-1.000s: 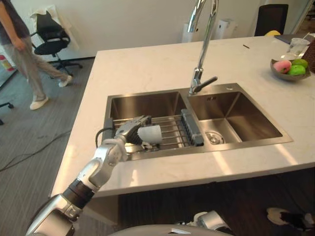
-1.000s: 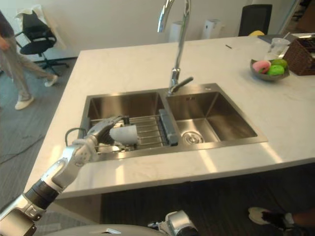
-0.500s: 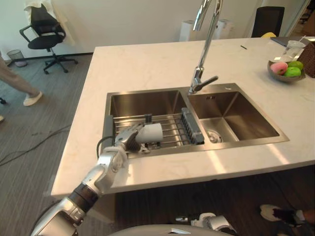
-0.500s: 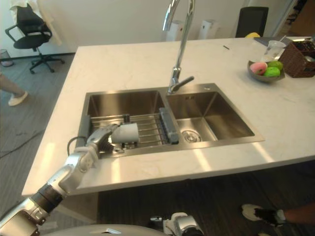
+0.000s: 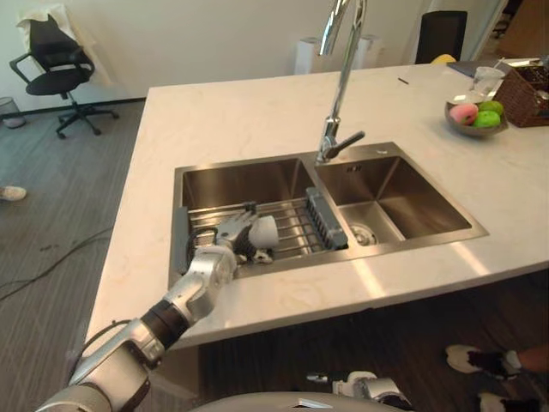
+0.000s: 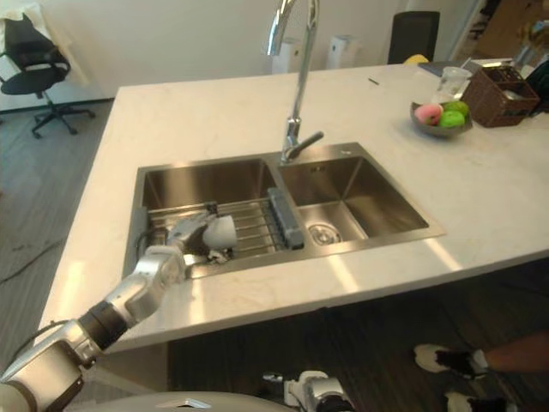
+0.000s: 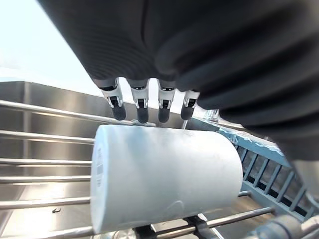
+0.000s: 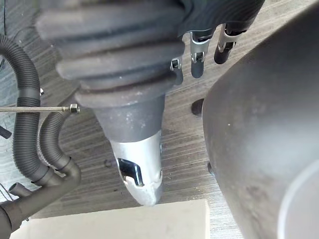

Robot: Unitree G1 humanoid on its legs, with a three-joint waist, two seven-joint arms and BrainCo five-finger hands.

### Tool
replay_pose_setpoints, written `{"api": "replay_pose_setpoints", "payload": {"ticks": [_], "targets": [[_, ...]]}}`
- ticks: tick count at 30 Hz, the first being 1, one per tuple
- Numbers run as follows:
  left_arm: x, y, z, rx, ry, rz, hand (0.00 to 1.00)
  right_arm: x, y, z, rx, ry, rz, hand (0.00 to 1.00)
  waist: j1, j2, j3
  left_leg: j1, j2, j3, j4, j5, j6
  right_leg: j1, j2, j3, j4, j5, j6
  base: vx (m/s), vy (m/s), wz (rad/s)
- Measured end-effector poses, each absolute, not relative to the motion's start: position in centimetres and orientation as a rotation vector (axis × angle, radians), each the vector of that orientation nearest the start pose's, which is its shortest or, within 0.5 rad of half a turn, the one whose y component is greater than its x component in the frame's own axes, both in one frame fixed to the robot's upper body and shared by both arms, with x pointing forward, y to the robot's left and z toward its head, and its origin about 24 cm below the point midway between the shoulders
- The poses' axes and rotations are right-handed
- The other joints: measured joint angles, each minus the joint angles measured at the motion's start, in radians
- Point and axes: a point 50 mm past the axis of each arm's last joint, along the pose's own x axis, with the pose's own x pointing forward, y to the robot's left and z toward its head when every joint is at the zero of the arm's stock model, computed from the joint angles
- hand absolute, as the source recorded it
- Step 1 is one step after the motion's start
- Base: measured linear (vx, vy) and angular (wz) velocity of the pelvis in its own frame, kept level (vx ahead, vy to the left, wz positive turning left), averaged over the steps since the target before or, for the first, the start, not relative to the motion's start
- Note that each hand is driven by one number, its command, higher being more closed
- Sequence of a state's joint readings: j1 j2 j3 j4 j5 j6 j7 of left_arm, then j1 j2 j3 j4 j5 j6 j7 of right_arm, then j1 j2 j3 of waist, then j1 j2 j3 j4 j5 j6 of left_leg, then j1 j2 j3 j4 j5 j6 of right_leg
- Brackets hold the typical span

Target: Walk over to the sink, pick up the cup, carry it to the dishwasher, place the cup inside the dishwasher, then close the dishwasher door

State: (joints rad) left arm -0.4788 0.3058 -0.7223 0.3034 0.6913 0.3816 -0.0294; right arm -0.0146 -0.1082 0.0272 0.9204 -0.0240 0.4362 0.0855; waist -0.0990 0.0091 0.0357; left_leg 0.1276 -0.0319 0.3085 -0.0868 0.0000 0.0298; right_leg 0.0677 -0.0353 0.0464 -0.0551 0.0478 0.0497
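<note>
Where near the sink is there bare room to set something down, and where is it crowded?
Free: the counter between the sink's far rim and the far edge, the front strip, and the right basin. Crowded: the left basin, where the left hand reaches for the cup at the rack, and the far right corner with fruit bowl and basket.

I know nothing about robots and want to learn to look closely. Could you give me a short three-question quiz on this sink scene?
1. True or false: the left hand is curled round the white cup.
2. The cup is over: A) the right basin, B) the rack in the left basin, C) the countertop.
3. Fill in: the grey bowl holds ____.
Key: 1 false; 2 B; 3 fruit.
</note>
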Motion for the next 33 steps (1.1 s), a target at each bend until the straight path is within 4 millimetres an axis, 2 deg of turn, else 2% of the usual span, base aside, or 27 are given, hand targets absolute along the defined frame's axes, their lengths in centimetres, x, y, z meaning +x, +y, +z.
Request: {"api": "replay_pose_setpoints", "payload": {"ticks": [2, 10, 13, 24, 33], "targets": [[30.8, 7.5, 4.0, 1.327, 0.024, -0.425, 0.00, 12.3, -18.4, -15.4, -0.078, 1.339, 0.031, 0.00, -0.014, 0.001, 0.001, 0.004, 0.000, 0.012, 0.000, -0.004, 0.001, 0.000, 0.000, 0.004, 0.000, 0.000, 0.000, 0.01, 0.004, -0.15], [31.5, 6.0, 4.1, 1.352, 0.061, -0.442, 0.00, 12.2, -18.3, -15.4, -0.032, 1.319, -0.001, 0.00, -0.021, 0.008, 0.004, 0.007, 0.004, 0.053, 0.000, -0.020, -0.002, -0.022, 0.006, 0.050, 0.017, -0.005, 0.005, 0.02, -0.006, -0.16], [31.7, 6.5, 3.7, 1.392, 0.130, -0.433, 0.00, 12.3, -18.4, -15.3, -0.026, 1.310, -0.008, 0.00, -0.039, 0.009, 0.006, 0.020, 0.004, 0.060, 0.000, -0.022, 0.000, -0.014, 0.008, 0.052, 0.022, -0.009, 0.006, 0.04, -0.017, -0.09], [32.8, 8.5, 3.0, 1.460, 0.298, -0.360, 0.00, 12.4, -18.6, -15.3, -0.012, 1.288, 0.003, 0.00, -0.050, 0.011, 0.008, 0.033, 0.009, 0.089, 0.000, -0.031, -0.005, -0.015, 0.016, 0.069, 0.034, -0.023, -0.002, -0.01, -0.029, -0.05], [33.3, 8.8, 3.4, 1.467, 0.300, -0.343, 0.00, 12.8, -18.8, -15.0, -0.055, 1.244, 0.022, 0.00, -0.066, 0.018, 0.016, 0.033, 0.013, 0.098, 0.000, -0.035, -0.009, -0.019, 0.018, 0.076, 0.034, -0.024, 0.000, 0.00, -0.020, -0.04]]}}
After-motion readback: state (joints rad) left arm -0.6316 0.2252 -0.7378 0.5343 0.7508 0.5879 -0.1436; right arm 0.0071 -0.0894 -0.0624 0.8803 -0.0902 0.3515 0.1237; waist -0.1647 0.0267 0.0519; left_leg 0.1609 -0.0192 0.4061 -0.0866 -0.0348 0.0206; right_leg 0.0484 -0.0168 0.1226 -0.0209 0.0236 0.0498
